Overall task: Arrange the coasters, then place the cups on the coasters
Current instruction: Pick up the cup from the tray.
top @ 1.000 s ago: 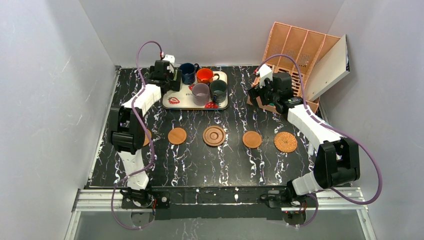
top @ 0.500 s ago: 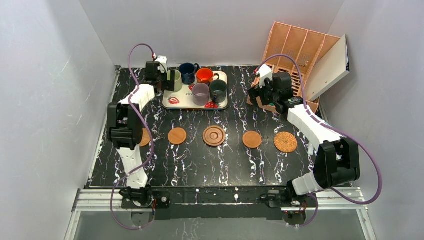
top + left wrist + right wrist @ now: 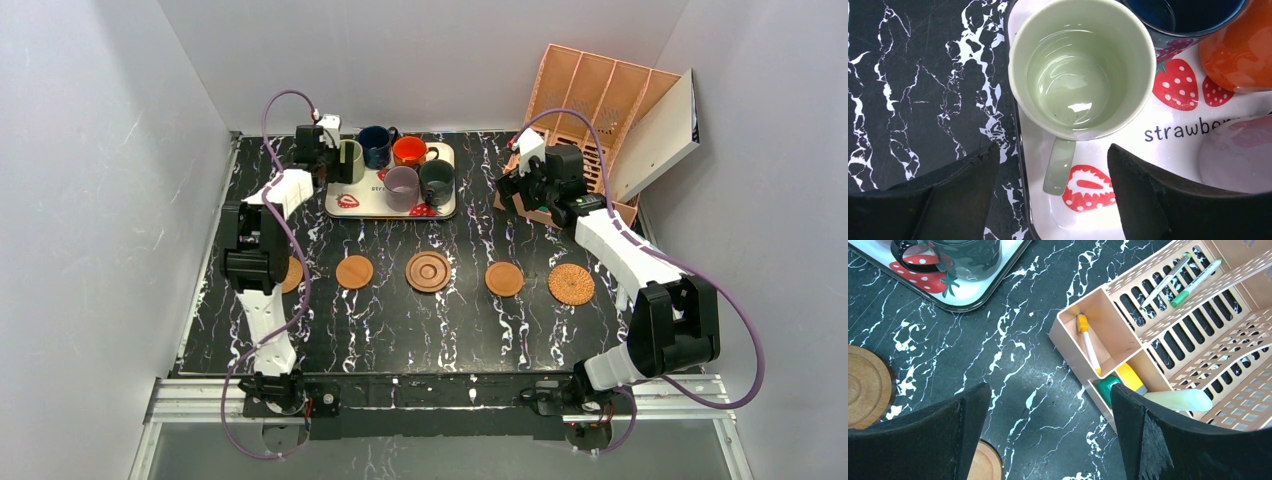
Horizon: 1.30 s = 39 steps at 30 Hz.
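Far left over white strawberry-print tray (image 3: 1148,170): left gripper (image 3: 1053,155), fingers spread astride handle of pale green ceramic mug (image 3: 1083,75), probably lining up the grab. Right gripper (image 3: 1049,390) spread, empty, parked clear.

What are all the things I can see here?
tray: one, white with strawberries, slightly left of centre
cups: five, navy, orange-red, pale green, mauve, dark grey-green, on the tray
coasters: five, orange-brown, row across the middle, leftmost partly hidden
organiser: one, peach, far right
board: one, white, tilted beside organiser
table: one, black marble, under everything
left fingers: two, black, open by pale green cup
right fingers: two, black, open above table near organiser
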Each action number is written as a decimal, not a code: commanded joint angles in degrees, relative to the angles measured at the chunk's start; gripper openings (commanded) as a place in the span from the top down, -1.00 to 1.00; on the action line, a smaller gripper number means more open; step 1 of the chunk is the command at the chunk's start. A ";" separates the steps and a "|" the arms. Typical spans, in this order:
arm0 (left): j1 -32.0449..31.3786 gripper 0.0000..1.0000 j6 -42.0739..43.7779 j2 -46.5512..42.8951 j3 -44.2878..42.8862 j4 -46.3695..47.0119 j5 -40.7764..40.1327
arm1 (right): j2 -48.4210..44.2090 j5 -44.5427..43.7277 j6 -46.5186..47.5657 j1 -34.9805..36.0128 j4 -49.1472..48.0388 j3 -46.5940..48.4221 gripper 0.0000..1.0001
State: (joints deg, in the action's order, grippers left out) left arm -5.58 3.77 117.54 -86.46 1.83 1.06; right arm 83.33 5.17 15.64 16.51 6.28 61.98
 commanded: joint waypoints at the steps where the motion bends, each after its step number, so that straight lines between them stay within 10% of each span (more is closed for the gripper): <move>1: 0.22 -0.51 -0.43 1.18 -2.15 0.27 1.88 | -1.15 0.72 0.09 -0.31 -0.61 1.13 -0.97; 14: 0.22 -0.15 -0.43 2.00 -2.57 0.70 2.02 | -1.10 0.55 0.09 -0.27 -0.71 1.15 -0.97; 24: 0.22 1.00 -0.52 0.45 -2.07 0.30 1.86 | -1.22 0.54 0.09 -0.39 -0.65 1.14 -0.97; 39: 1.46 1.00 -6.21 -18.52 3.76 -0.94 6.25 | -2.27 0.83 -0.26 -0.94 -0.77 1.18 -0.97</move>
State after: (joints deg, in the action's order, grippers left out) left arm -4.47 0.56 110.48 -82.46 -1.74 3.81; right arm 83.31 5.34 15.59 16.08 6.28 61.98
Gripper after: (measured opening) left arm 0.160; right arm 0.985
